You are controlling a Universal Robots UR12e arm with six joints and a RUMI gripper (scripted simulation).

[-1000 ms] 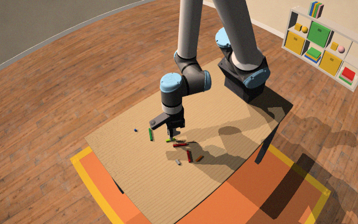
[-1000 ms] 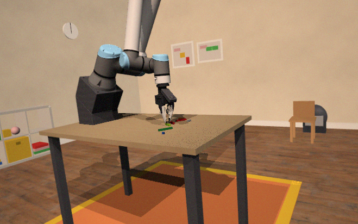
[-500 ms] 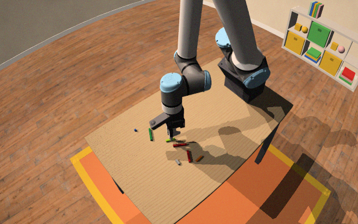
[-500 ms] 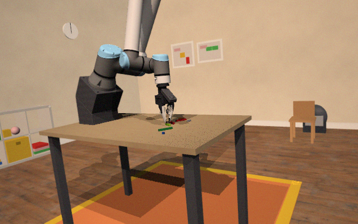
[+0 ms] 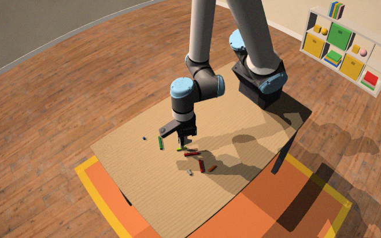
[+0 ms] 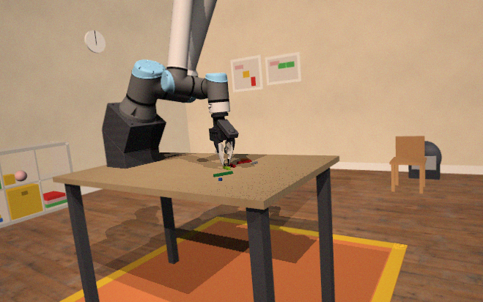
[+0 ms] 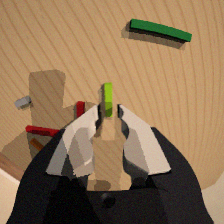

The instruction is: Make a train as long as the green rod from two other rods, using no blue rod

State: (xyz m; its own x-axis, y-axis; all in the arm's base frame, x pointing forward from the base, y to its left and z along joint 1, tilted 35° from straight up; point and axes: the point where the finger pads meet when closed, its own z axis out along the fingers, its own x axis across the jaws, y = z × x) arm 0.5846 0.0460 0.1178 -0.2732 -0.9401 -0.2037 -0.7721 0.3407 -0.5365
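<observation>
Two rods, lime [image 5: 180, 149] [image 6: 226, 168] [image 7: 108, 95] and grey [image 5: 189, 171] [image 6: 254, 163] [image 7: 23, 102], would match green [image 5: 160, 142] [image 6: 223, 174] [image 7: 160, 30]; they lie apart on the desk [image 5: 144, 171] [image 6: 273, 179] [image 7: 100, 50], so the end effector [image 5: 181, 147] [image 6: 226, 165] [image 7: 108, 105], narrowly open and holding nothing, probably hovers at lime's end to grip it.

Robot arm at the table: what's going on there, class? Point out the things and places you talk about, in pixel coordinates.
The robot arm [image 5: 182, 101] [image 6: 217, 89] has its pincer [image 5: 182, 147] [image 6: 226, 165] [image 7: 108, 105] low at one end of the lime rod [image 5: 178, 149] [image 6: 227, 168] [image 7: 108, 97], slightly open, with no grip visible. The grey rod [image 5: 189, 171] [image 6: 254, 163] [image 7: 23, 102] lies well apart from it, so the train matching the green rod [image 5: 160, 142] [image 6: 223, 174] [image 7: 160, 30] isn't made.
</observation>
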